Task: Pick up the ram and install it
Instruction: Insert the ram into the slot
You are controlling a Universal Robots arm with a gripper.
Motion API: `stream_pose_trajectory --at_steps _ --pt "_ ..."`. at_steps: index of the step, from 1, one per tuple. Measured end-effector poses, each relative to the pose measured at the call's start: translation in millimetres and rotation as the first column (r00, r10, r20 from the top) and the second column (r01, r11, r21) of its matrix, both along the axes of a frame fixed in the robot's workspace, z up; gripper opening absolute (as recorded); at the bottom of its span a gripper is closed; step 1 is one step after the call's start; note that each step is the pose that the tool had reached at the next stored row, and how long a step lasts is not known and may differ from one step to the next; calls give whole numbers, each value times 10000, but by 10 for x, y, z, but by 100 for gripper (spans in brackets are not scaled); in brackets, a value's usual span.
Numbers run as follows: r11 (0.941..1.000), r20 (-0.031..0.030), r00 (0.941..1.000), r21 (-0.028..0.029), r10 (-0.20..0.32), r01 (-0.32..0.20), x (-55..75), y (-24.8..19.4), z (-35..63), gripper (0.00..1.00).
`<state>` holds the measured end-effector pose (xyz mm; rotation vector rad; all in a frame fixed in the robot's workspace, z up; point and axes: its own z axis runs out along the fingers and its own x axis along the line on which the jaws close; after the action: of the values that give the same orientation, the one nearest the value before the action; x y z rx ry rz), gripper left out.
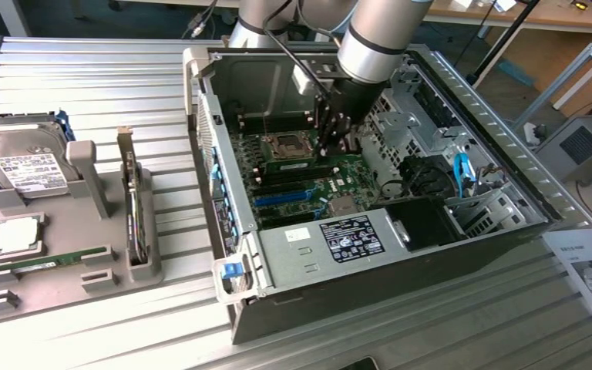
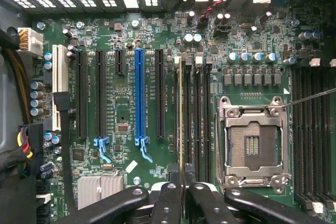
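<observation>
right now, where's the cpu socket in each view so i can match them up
Exterior view: the cpu socket sits on the motherboard inside the open case, just to the exterior view's left of the gripper.
Wrist view: the cpu socket is the metal-framed square between two banks of black memory slots.
Shared landmark: the long blue slot, on the same board in both views.

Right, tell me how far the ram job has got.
Done: the ram is picked up, pinched edge-on in the shut claw. In hand: the claw holds it inside the open computer case, lined up along the black memory slots beside the empty processor socket. Left: seating it. I cannot tell whether it is pushed home, and the claw has not let go.
</observation>
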<state>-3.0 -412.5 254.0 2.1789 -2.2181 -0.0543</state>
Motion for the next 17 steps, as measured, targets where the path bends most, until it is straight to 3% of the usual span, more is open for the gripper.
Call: stream_pose_trajectory --at_steps 17 --pt "10000 1 10000 3 0 0 9 1 -45 12"
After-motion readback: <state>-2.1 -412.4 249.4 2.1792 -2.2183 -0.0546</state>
